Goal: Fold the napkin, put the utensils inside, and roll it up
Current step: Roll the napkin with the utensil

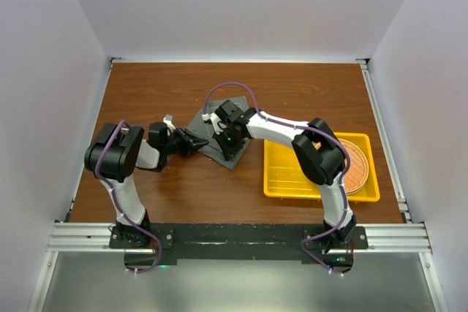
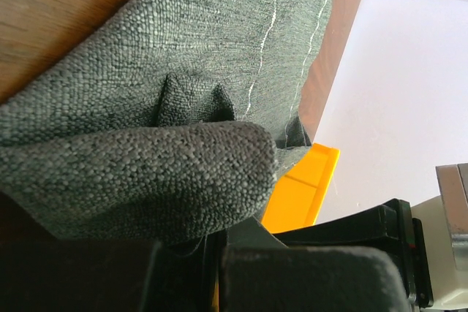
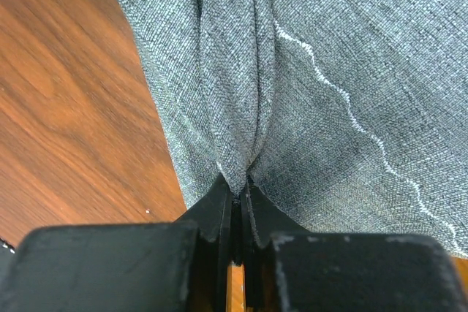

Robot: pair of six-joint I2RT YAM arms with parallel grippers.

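The dark grey napkin (image 1: 216,131) lies crumpled on the wooden table, left of the yellow tray. My left gripper (image 1: 197,144) is shut on the napkin's left edge; in the left wrist view a thick fold of napkin (image 2: 146,173) bulges over my left gripper (image 2: 212,242). My right gripper (image 1: 229,147) is shut on the napkin's near-right part. In the right wrist view the napkin (image 3: 329,71) rises in a pinched ridge into my right gripper (image 3: 235,189). Pale stitching runs across the cloth. The utensils are out of view.
A yellow tray (image 1: 292,173) sits at the right and holds a round woven orange-brown mat (image 1: 357,167). Its corner (image 2: 303,191) shows behind the cloth in the left wrist view. Brown table (image 1: 146,93) surrounds the napkin; white walls enclose the table.
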